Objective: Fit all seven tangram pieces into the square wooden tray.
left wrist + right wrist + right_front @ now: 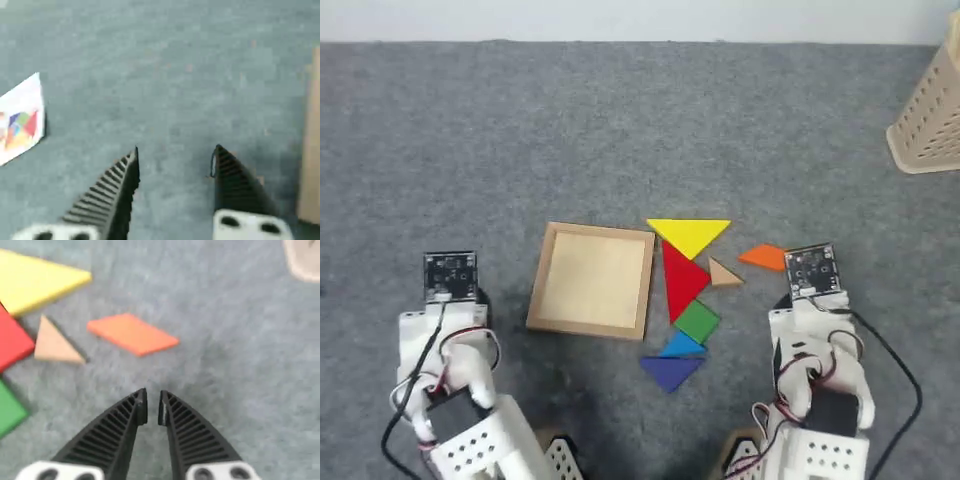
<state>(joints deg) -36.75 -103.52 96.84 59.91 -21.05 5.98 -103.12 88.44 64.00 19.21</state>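
Folded low at the near table edge, both arms pointed away across the grey mat (620, 130). The left gripper (175, 157) stood released, jaws wide apart, and the right gripper (152, 405) was clenched on nothing, near the orange parallelogram (763, 257). The square wooden tray (600, 231) lay between the arms. The yellow triangle (688, 234), red triangle (680, 280) and green square (697, 321) lay just beside it, outside.
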